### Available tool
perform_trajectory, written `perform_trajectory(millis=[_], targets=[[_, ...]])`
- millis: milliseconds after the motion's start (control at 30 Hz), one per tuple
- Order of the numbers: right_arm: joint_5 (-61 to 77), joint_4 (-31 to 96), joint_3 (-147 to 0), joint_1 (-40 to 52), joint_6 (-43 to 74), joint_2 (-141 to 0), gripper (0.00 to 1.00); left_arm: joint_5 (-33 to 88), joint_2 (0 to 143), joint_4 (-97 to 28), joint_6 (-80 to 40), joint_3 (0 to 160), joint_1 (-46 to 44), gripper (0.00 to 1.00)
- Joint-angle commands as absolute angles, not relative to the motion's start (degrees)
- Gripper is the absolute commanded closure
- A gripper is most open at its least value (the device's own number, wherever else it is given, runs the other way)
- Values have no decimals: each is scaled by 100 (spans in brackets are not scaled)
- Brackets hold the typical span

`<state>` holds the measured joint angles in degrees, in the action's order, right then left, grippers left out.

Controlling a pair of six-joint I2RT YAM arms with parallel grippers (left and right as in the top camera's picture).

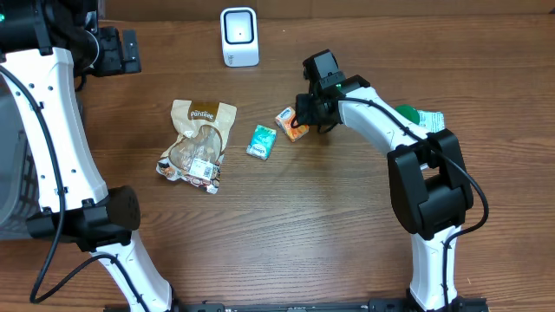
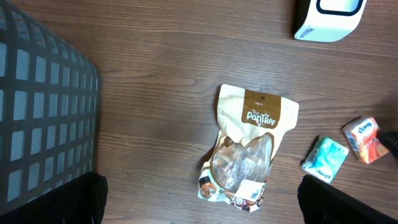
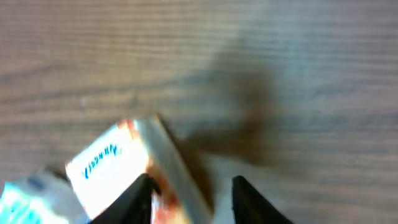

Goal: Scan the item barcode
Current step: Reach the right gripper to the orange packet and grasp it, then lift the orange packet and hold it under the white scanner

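Table (image 1: 286,234) nr front free; snack bag (image 1: 198,143), teal pack (image 1: 261,141), orange pack (image 1: 292,123) crowd mid.

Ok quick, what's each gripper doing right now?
Left gripper: open, empty.
Right gripper: open, jaws apart around the orange packet's edge, not clamping it.

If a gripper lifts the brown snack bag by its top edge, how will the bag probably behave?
The brown snack bag looks crumpled and creased, so it would probably flop and bend rather than stay stiff. Its clear window looks glossy, so a grip may slip there. It lies flat on the table, so it is unlikely to roll.
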<state>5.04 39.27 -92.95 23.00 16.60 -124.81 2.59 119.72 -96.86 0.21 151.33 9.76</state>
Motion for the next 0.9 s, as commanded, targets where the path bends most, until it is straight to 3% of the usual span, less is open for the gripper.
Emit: perform_trajectory(millis=[0,233,467,867], targets=[[915,4338,-9690,2200,1619,-12331,58,301,11985,-9679,89,15122,972,1],[1330,5094,-9974,2049,891,-12036,54,301,11985,-9679,89,15122,972,0],[1651,4897,-9845,1988,473,-12280,54,301,11985,-9679,89,15122,972,0],[2097,4834,-9837,1763,386,-12849,68,301,11985,-9679,89,15122,972,0]])
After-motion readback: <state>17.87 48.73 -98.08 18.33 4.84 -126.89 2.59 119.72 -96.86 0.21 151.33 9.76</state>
